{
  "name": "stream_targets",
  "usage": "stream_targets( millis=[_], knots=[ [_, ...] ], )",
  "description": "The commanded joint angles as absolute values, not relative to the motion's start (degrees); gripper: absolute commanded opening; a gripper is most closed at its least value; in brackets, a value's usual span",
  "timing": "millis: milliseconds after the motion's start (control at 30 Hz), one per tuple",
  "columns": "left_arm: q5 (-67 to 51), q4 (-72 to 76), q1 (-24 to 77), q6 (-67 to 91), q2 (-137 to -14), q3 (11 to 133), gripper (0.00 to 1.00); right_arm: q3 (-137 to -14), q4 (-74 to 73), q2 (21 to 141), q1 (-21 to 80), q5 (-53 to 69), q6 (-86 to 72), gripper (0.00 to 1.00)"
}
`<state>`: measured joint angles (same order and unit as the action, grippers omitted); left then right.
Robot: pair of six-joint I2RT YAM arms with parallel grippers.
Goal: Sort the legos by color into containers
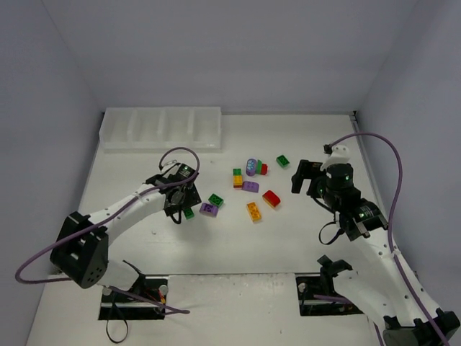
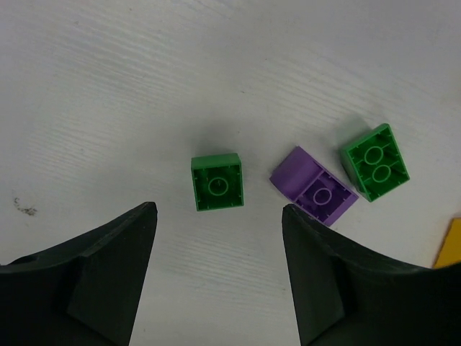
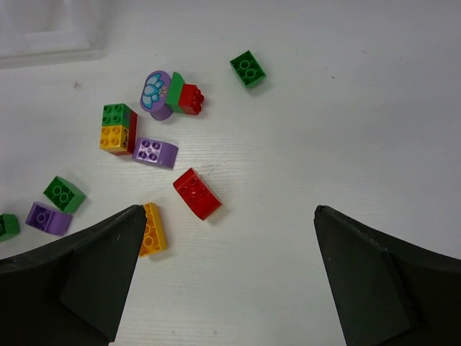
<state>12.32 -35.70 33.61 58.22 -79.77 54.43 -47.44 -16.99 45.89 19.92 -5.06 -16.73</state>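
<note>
Left fingers [image 2: 101,281] hang over a single green brick [image 2: 216,182] on the left half of the desk [image 1: 238,252], roughly midway between near and far edges. The fingers are part-spread and hold nothing. The brick lies studs-down, just ahead of the tips and centred in the gap, touching neither finger.

Right fingers [image 3: 79,274] are spread wide and empty, above bare desk toward the right edge.

The other legos [image 1: 251,186] are scattered mid-desk. The tray [image 1: 108,130] sits along the far edge at the far-left corner; no brick shows in it.

Step in hand, as I judge it: grasp the green brick.
- Reach a little forward so the tips straddle it, then go down to the desk.
- Square the tips to its flat sides; it is small and could twist or squirt out.
- A purple brick [image 2: 315,189] lies just beside it toward the right edge, so keep that finger clear.
</note>
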Motion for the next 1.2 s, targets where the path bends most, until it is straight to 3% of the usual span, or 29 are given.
stream_targets(
  millis=[0,333,700,867,967,1167],
  knots=[
    [14.0,-32.9,34.1,61.2,-82.4,57.0,0.64,-47.6,-14.5,45.4,20.2,-4.9,-17.3,1.00],
    [12.8,-30.7,34.1,63.4,-88.2,54.8,0.53,-46.9,-15.2,43.9,20.2,-5.4,-17.5,1.00],
    [15.6,-32.6,34.1,63.8,-88.2,54.8,0.12,-46.8,-15.3,43.9,20.1,-5.7,-17.7,1.00],
    [20.1,-37.0,32.5,56.7,-85.4,60.5,0.03,-46.9,-15.2,43.8,20.2,-6.0,-17.6,1.00],
    [22.1,-37.5,26.4,47.3,-83.6,65.6,0.00,-47.2,-15.2,43.9,20.2,-6.1,-17.3,1.00],
    [13.1,-28.2,5.4,28.9,-83.0,74.9,0.00,-47.4,-15.0,44.2,20.2,-5.9,-16.3,1.00]
  ],
)
